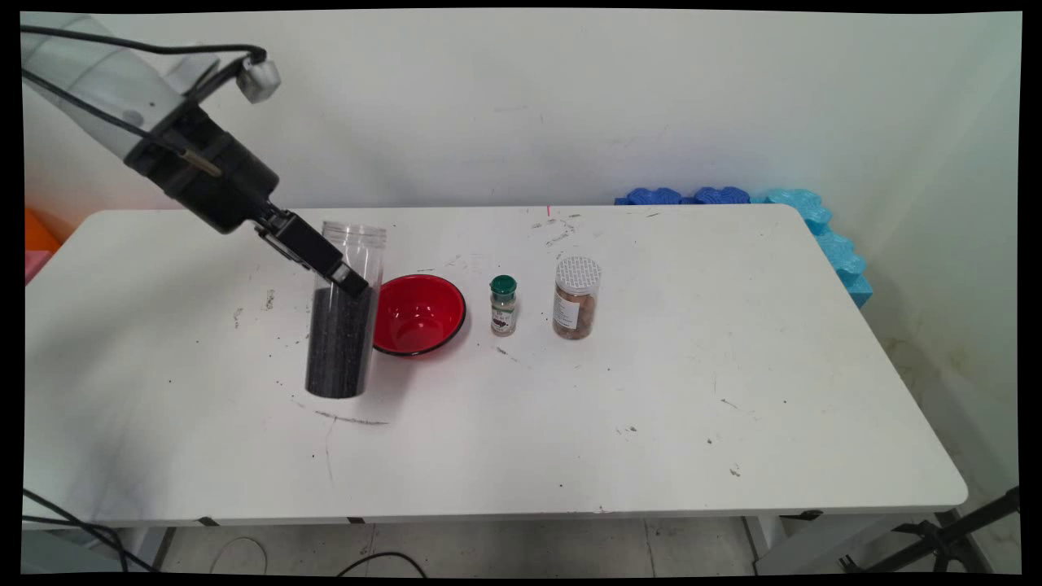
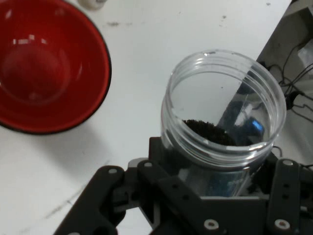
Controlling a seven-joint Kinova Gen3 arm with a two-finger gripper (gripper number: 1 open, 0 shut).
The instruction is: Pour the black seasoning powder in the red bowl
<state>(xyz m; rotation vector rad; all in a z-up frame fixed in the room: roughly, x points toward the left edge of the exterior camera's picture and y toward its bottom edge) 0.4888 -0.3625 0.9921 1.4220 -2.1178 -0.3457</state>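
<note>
1. gripper (image 1: 348,282) clamped on clear jar (image 1: 343,325), half full of dark grains, upright above counter (image 1: 651,407).
2. red bowl (image 1: 419,313) just beside jar.
3. risk: lidless jar, any tilt spills grains.

The arm (image 1: 106,89) is reaching in from the upper left, slanting down and to the right. Its black gripper (image 1: 346,281) is clamping onto the jar (image 1: 343,325), one finger (image 2: 286,205) pressing on each side of its wall.
</note>
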